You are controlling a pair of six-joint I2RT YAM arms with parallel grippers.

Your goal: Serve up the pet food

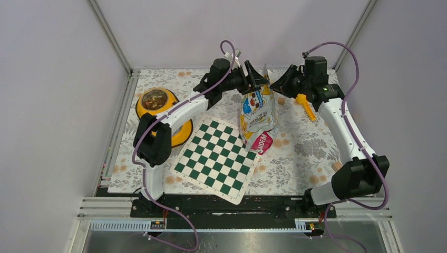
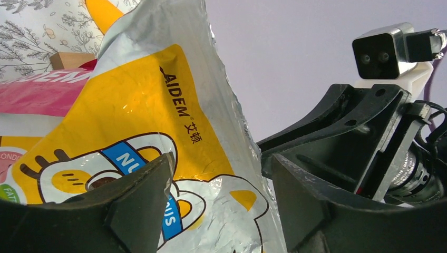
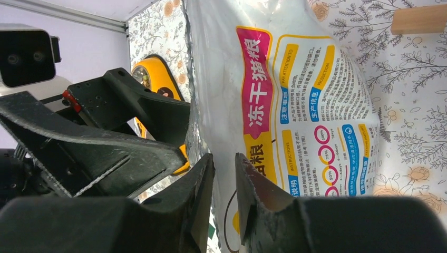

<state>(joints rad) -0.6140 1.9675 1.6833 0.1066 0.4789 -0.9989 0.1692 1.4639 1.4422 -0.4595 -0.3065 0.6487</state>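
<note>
The top camera hangs high behind the arm bases, looking down and forward over the whole table (image 1: 295, 153). The left wrist camera looks out past the left gripper (image 2: 221, 158), close against the printed front of the bag (image 1: 258, 113), facing the right arm's camera box (image 2: 382, 52). The right wrist camera looks past the right gripper (image 3: 224, 158), equally close, at the bag's back panel. All three views share that bag.

Bright, even light; shadows on the worktop (image 1: 305, 142) are soft. Glare streaks the foil bag (image 2: 137, 100). Wrist views' near foreground is slightly blurred.
</note>
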